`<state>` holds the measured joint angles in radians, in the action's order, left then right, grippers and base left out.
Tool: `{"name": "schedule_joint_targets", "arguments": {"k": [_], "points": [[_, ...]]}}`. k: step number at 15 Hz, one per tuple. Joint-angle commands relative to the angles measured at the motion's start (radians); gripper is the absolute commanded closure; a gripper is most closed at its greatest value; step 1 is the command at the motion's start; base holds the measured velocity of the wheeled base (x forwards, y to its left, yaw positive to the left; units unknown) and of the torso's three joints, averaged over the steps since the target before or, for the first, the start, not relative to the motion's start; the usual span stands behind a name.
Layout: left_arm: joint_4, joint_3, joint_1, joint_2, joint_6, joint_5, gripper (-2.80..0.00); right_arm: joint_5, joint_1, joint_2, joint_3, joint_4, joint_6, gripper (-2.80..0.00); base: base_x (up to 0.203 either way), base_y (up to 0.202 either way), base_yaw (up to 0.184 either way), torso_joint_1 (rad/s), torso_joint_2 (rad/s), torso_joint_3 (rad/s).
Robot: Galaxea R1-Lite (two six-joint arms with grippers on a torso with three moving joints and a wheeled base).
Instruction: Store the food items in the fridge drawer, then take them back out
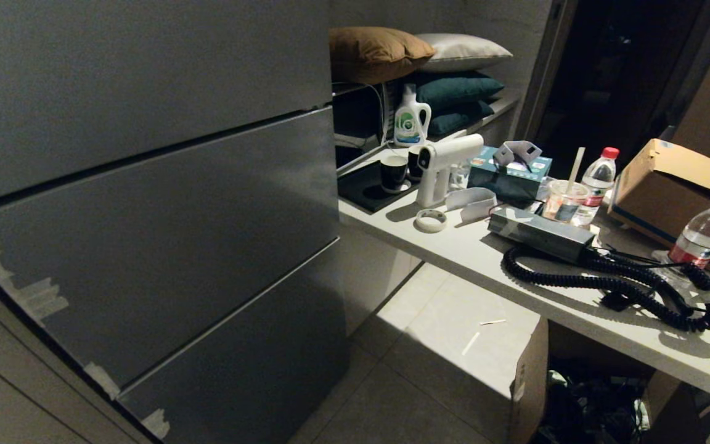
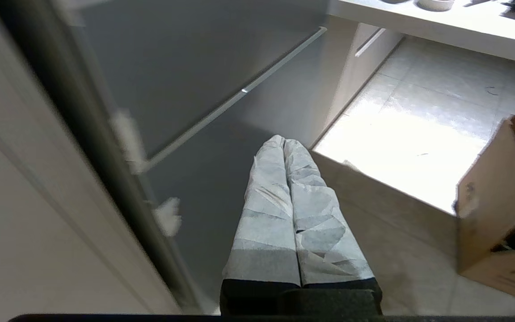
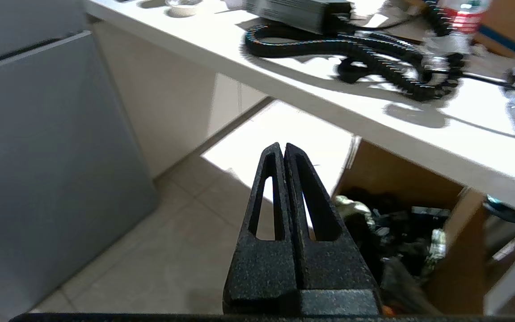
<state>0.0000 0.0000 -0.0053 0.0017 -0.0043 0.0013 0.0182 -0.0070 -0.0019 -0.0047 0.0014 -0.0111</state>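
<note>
The fridge drawer [image 1: 164,246] is the middle dark grey panel of the fridge, with several whitish tape scraps along its left edge; it is pushed in flush. The same drawer [image 2: 172,67] fills the upper part of the left wrist view. The food items are out of view. My left gripper [image 2: 283,142], its fingers wrapped in whitish tape, is shut and empty, hanging low in front of the fridge's bottom panel [image 2: 221,188]. My right gripper [image 3: 283,147], black, is shut and empty over the tiled floor. Neither arm shows in the head view.
A white counter [image 1: 453,246] to the right carries a coiled black cable [image 1: 607,283], water bottles [image 1: 703,234], a white spray gun [image 1: 441,166], cups and a cardboard box [image 1: 675,185]. An open cardboard box [image 3: 400,214] of clutter stands on the floor under the counter.
</note>
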Motion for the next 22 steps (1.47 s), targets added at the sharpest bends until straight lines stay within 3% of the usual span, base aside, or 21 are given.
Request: {"name": "schedule_joint_targets", "arguments": {"k": [1, 6, 22], "points": [[0.000, 0.000, -0.001, 0.000, 0.000, 0.000, 0.00, 0.000, 0.000, 0.000, 0.000, 0.000, -0.001, 0.00, 0.000, 0.197, -0.002, 0.002, 0.00, 0.007], [-0.001, 0.000, 0.000, 0.000, 0.000, 0.000, 0.00, 0.000, 0.000, 0.002, 0.000, 0.000, -0.001, 0.00, 0.000, 0.171, -0.002, 0.002, 0.00, 0.003], [-0.002, 0.000, -0.001, 0.000, -0.002, 0.002, 0.00, 0.000, 0.000, 0.002, 0.000, 0.000, -0.003, 0.00, -0.001, 0.000, -0.002, 0.000, 0.00, 0.000]]}}
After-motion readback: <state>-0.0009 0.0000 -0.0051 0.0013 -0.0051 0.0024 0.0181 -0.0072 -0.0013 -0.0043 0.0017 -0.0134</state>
